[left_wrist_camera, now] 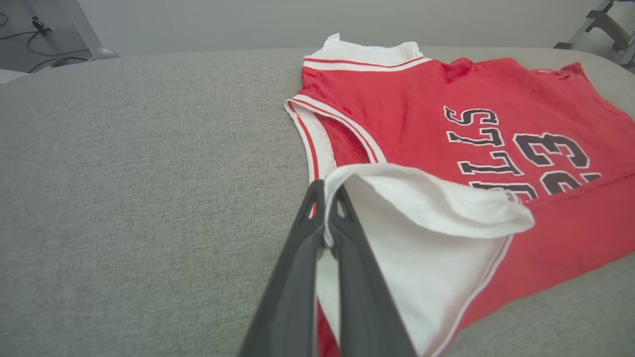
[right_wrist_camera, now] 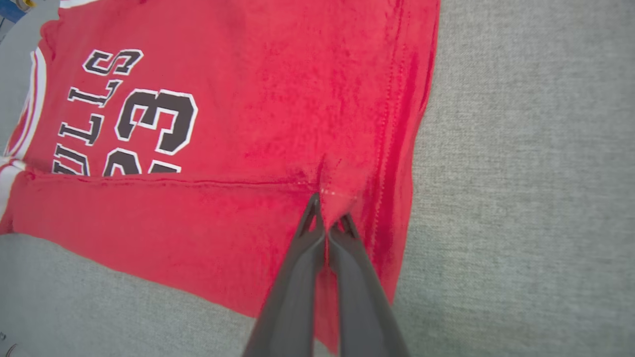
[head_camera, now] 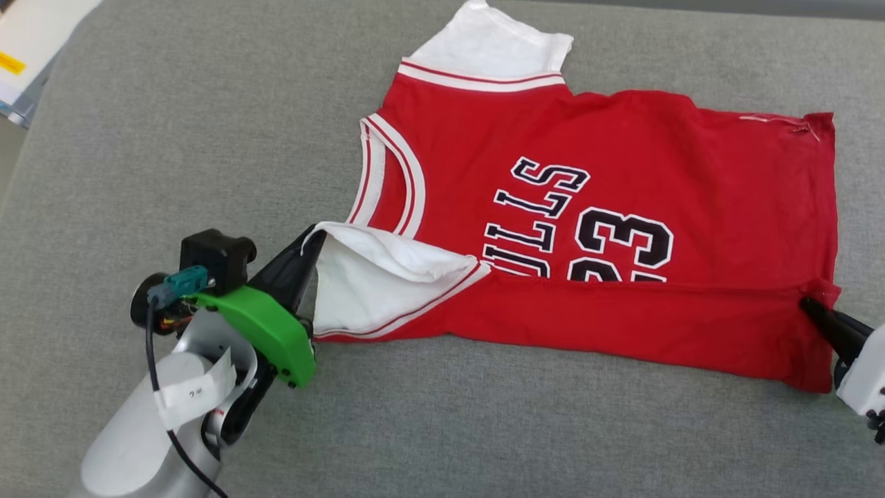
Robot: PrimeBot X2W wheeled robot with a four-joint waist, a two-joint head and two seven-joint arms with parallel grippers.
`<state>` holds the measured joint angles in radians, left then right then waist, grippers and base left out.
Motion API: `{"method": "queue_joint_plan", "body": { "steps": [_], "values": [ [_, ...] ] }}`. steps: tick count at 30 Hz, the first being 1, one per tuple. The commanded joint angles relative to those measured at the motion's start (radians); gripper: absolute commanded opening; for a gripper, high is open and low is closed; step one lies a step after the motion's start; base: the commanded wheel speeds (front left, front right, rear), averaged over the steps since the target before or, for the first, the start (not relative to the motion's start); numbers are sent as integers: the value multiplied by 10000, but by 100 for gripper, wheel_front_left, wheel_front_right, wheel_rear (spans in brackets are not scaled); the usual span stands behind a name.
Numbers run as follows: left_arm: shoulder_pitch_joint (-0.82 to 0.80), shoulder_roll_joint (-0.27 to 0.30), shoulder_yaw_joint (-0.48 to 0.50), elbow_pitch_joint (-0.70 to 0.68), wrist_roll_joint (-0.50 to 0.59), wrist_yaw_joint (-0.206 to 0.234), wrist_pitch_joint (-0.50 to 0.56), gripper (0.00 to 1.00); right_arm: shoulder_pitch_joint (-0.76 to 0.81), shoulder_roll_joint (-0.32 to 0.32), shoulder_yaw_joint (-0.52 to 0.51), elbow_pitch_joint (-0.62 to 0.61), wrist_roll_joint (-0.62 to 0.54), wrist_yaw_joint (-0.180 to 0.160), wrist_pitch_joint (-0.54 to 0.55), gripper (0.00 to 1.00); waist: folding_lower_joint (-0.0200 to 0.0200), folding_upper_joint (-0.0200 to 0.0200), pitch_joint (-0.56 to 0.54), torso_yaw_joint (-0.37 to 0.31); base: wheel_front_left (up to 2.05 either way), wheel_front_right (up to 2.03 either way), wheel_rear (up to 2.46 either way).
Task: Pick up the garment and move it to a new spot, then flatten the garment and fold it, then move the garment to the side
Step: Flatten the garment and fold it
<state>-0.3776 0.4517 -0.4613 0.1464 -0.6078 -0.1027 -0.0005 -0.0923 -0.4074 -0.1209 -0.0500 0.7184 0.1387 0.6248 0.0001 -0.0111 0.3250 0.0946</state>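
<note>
Garment (head_camera: 622,173) lies chest-up on the grey cushion (head_camera: 173,138), collar toward the robot's left and hem toward its right. Its near long edge is turned over onto the chest, so the fold covers the lower part of the black lettering (head_camera: 594,228). The left gripper (head_camera: 309,238) is pinched on the rim of the near white sleeve (head_camera: 373,277), which is lifted and bellied open. The right gripper (head_camera: 810,306) is clamped on the turned-over edge at the hem corner. From the head, both sets of tips are partly buried in cloth (dark wedges, little more).

The left wrist view makes the grip plain: the two fingers (left_wrist_camera: 297,277) meet with the sleeve's white edge squeezed between them. It also takes in the far sleeve (left_wrist_camera: 367,52) lying flat, and cables (left_wrist_camera: 44,54) on the floor beyond the cushion. The right wrist view gives puckered red cloth gathered at that gripper's closed tips, just beside the stitched hem (right_wrist_camera: 392,124). The head view adds a green bracket (head_camera: 269,332) on the left wrist and a white case with a yellow label past the cushion's far left corner.
</note>
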Motion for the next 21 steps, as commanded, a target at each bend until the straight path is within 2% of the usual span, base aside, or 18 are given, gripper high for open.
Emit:
{"method": "queue_joint_plan", "body": {
  "steps": [1, 6, 7, 8, 14, 21],
  "values": [
    [-352, -63, -86, 272, 122, -70, -74, 0, -270, -86, 88, 126, -152, -80, 14, 0, -1, 111, 288, -149, 0, 0, 0],
    [-999, -297, -444, 1479, 206, -154, -85, 0, -649, -81, 291, 526, -331, -80, -109, 0, -1, 111, 374, -174, 0, 0, 0],
    [-1074, -337, -508, 1710, 214, -160, -37, 15, -700, -33, 243, 609, -367, -80, -155, 4, -1, 111, 364, -175, 0, 0, 0],
    [-1168, -390, -549, 1998, 245, -145, -22, 100, -761, 29, 170, 700, -459, -80, -221, 100, -1, 111, 343, -175, 0, 0, 0],
    [-1404, -743, -514, 3088, 176, -119, -542, 100, -860, 60, 377, 611, -774, -80, -687, 100, -1, 111, -64, -218, 0, 0, 0],
    [-790, -911, 25, 3468, -524, 57, -1104, 100, -297, -75, 488, 214, -1630, -80, -1350, 100, -1, 111, -823, -213, 0, 0, 0]
  ]
}}
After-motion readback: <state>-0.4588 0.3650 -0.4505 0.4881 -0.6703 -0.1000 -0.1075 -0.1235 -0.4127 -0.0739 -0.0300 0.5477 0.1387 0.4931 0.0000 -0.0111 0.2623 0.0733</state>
